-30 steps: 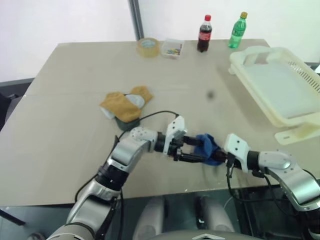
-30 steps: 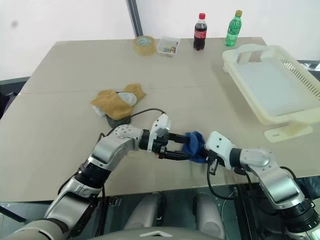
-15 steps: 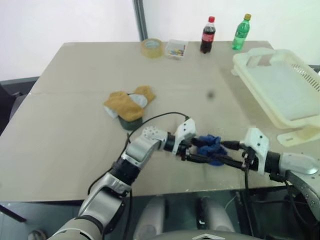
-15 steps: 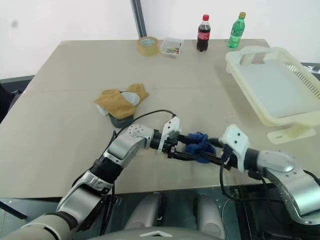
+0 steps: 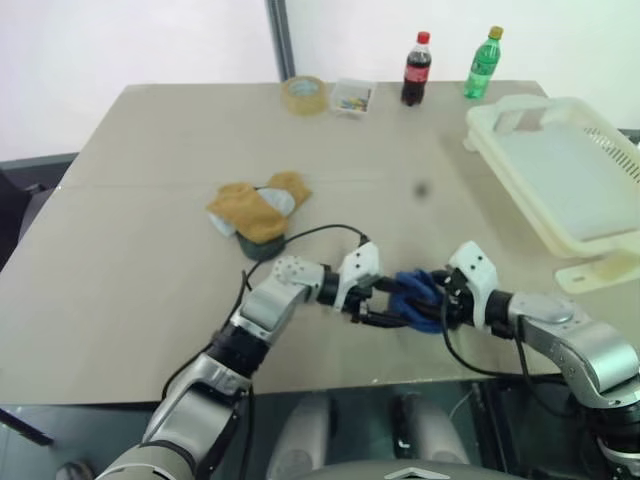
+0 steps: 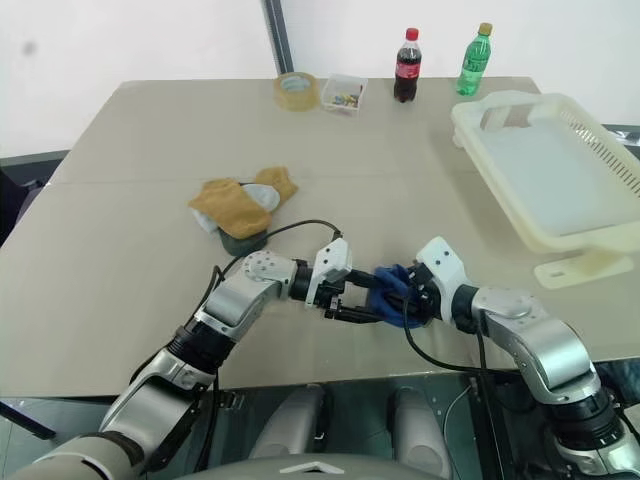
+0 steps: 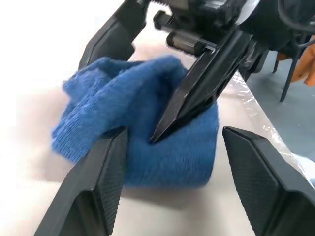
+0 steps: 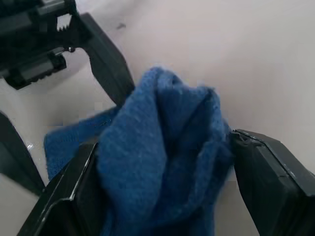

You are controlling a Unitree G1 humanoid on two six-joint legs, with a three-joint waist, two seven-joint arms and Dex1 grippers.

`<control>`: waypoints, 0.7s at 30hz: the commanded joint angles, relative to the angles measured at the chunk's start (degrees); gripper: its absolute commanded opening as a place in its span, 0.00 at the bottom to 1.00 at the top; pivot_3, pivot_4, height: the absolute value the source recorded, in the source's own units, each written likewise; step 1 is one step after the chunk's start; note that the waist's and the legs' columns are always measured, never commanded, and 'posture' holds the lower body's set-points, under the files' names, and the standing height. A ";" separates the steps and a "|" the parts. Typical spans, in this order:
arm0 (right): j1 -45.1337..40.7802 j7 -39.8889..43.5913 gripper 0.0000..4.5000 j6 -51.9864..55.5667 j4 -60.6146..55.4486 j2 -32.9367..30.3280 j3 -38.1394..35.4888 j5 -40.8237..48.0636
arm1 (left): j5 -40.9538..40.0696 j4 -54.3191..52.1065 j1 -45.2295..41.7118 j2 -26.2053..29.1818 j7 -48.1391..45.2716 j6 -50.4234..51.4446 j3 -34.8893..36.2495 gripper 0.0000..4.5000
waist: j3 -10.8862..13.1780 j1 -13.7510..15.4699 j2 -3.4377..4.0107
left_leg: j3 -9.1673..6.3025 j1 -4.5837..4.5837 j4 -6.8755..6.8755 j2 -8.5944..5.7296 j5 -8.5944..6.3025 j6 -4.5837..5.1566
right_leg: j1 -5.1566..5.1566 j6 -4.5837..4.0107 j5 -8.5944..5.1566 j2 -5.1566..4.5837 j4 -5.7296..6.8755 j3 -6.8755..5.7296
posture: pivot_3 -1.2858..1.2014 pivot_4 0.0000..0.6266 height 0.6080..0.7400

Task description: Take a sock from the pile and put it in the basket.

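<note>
Royal-blue sock [image 5: 415, 297], soft and floppy, bunched at lower centre between left gripper [image 5: 388, 305] and right gripper [image 5: 432, 300]. Both jaws wide apart around it, neither clamped. Best pinched at the raised fold.

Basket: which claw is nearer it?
Right. The right claw is at the sock on the basket's side; the left claw is on the sock's far side.

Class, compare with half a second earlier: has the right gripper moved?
Yes. The right gripper has slid left over the table, away from the basket, onto the blue sock.

Bare table [image 5: 150, 250] around pile [image 5: 255, 208]
</note>
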 commanded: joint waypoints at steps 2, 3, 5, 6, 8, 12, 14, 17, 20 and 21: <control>1.35 2.26 0.83 1.35 0.65 -2.87 3.32 -1.80 | -0.17 -3.19 1.79 1.97 0.90 1.43 2.04 0.73 | -0.01 0.02 0.00 | -0.02 0.00 0.00 0.03 0.00 0.00 | 0.00 0.00 -0.01 0.03 0.00 -0.02 | 0.52 0.24 1.00; 0.93 2.26 0.83 1.39 1.15 -3.19 4.39 -2.66 | -0.21 -3.92 2.37 2.45 0.99 1.60 2.21 0.73 | 0.00 0.07 0.00 | -0.03 0.00 -0.01 0.03 0.00 0.00 | 0.00 0.00 -0.01 0.03 0.00 -0.03 | 0.52 0.24 1.00; 0.16 2.74 0.83 1.22 1.94 -3.62 6.18 -3.81 | -0.38 -4.92 3.11 3.00 1.29 1.68 2.54 0.73 | -0.01 0.08 -0.01 | -0.02 -0.01 0.00 0.02 0.00 0.00 | 0.00 0.00 -0.01 0.02 -0.01 -0.03 | 0.52 0.24 1.00; -0.12 3.11 0.83 1.45 2.12 -3.59 6.68 -3.77 | -0.55 -5.24 3.31 3.01 1.58 1.76 2.85 0.73 | -0.01 0.04 -0.01 | -0.01 -0.01 0.00 0.02 0.00 0.00 | 0.01 0.00 0.00 0.01 -0.01 -0.02 | 0.52 0.24 1.00; -0.57 4.35 0.77 1.69 2.11 -4.09 7.99 -3.95 | -0.74 -5.67 3.42 2.85 2.09 2.01 3.20 0.73 | -0.02 0.03 -0.02 | -0.02 0.00 0.00 0.02 0.00 0.00 | 0.01 0.00 0.00 0.01 -0.02 -0.02 | 0.52 0.24 1.00; -0.76 6.75 0.47 1.75 2.08 -5.23 9.65 -4.09 | -1.71 -7.01 3.92 2.19 3.12 2.28 4.53 0.73 | -0.03 0.05 -0.02 | -0.06 0.00 -0.01 0.05 0.00 0.00 | 0.01 0.00 -0.01 0.04 -0.02 -0.07 | 0.52 0.24 1.00; -0.73 7.61 0.25 1.65 2.23 -5.67 10.18 -4.39 | -2.89 -8.19 4.32 2.12 3.05 2.29 5.65 0.73 | -0.04 0.02 -0.04 | -0.05 0.00 -0.01 0.05 0.00 0.00 | 0.02 0.00 -0.01 0.03 -0.02 -0.06 | 0.52 0.24 1.00; -0.60 8.37 0.07 1.12 2.53 -6.02 10.26 -4.79 | -5.37 -10.62 5.11 2.52 2.34 2.97 7.36 0.73 | -0.06 0.06 -0.05 | -0.04 0.01 -0.01 0.05 0.00 0.00 | 0.02 0.00 -0.01 0.02 -0.04 -0.06 | 0.52 0.24 1.00; -0.25 8.45 0.01 1.32 2.59 -4.91 7.81 -2.92 | -7.80 -13.17 5.83 3.19 1.96 3.91 9.07 0.73 | -0.06 0.06 -0.05 | -0.06 0.00 -0.02 0.06 0.00 0.00 | 0.02 0.00 -0.01 0.02 -0.04 -0.07 | 0.52 0.24 1.00; -0.51 8.10 0.01 1.93 2.66 -3.64 5.56 -1.10 | -8.67 -13.82 5.78 3.15 2.29 4.56 9.74 0.73 | -0.06 0.09 -0.06 | -0.06 0.01 -0.02 0.06 0.00 0.00 | 0.02 0.00 -0.01 0.02 -0.04 -0.07 | 0.52 0.24 1.00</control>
